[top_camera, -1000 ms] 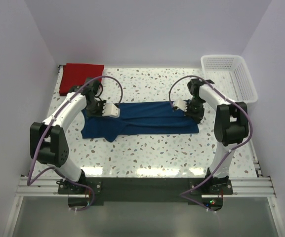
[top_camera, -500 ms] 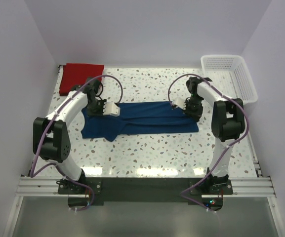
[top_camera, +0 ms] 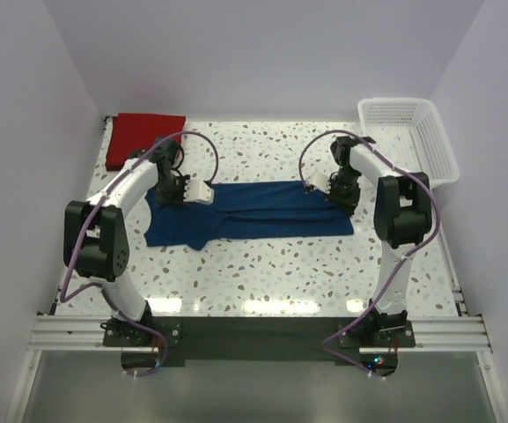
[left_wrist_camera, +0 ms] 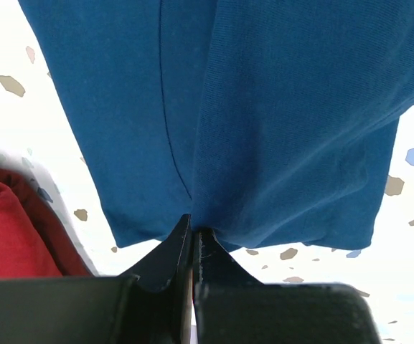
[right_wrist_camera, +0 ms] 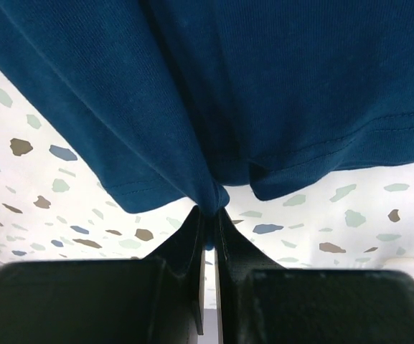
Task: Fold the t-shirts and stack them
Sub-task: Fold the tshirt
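Navy t-shirt [top_camera: 262, 210] lies lengthwise left-to-right, ends pinched in left tool [left_wrist_camera: 192, 231] and right tool [right_wrist_camera: 208, 213].

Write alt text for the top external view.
Two grippers pinch a navy t-shirt stretched across a speckled table: the left gripper near one end, the right gripper near the other. A folded red t-shirt lies in the far left corner, a white basket at far right.

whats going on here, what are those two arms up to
Both arms are working on the navy t-shirt, which lies stretched across the table. The left gripper and right gripper each have their jaws shut on an edge of it, one at either end. The red t-shirt lies folded at the far left corner.
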